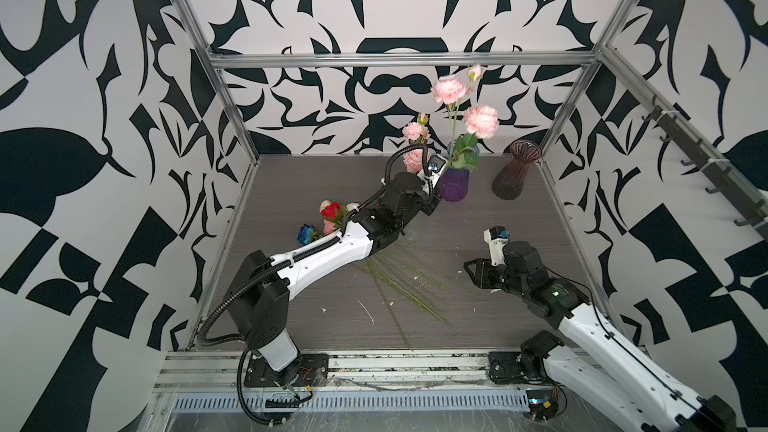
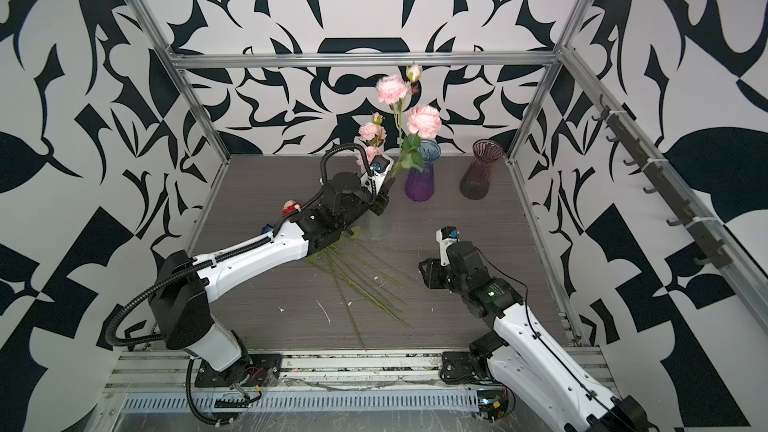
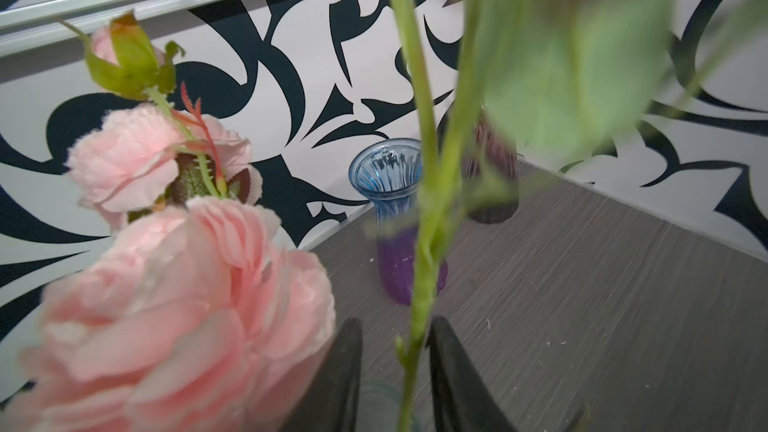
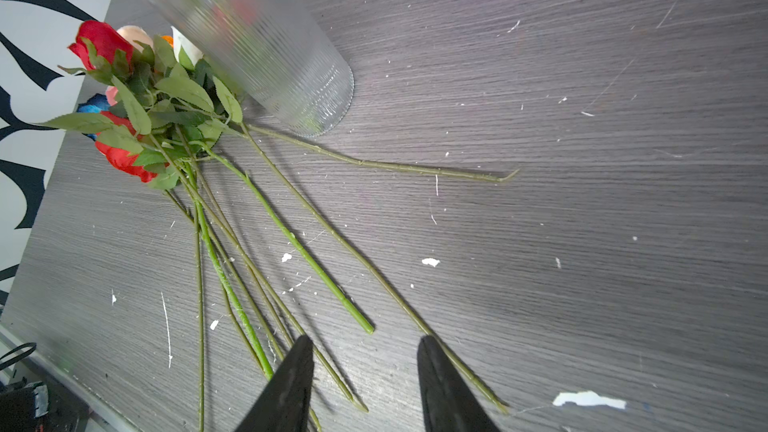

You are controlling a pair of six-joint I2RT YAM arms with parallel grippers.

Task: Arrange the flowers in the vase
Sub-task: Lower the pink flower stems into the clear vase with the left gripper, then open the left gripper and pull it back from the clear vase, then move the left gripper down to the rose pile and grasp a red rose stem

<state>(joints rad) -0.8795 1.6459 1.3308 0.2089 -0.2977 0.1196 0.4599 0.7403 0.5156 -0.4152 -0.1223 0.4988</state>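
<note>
Grey wood-grain table (image 4: 582, 222) under right gripper (image 4: 363, 340), jaws apart and empty above loose stems (image 4: 291, 238); left gripper (image 3: 395, 326) parted around pink flower stem (image 3: 423, 243), not pinching

No text, label, brand or number can be read in any view. A small blue mark on the left wrist camera (image 1: 434, 167), toward 12 o'clock on the table (image 1: 478, 326), and another on the right wrist camera (image 1: 501, 235), toward 3 o'clock, are too small to make out.
</note>
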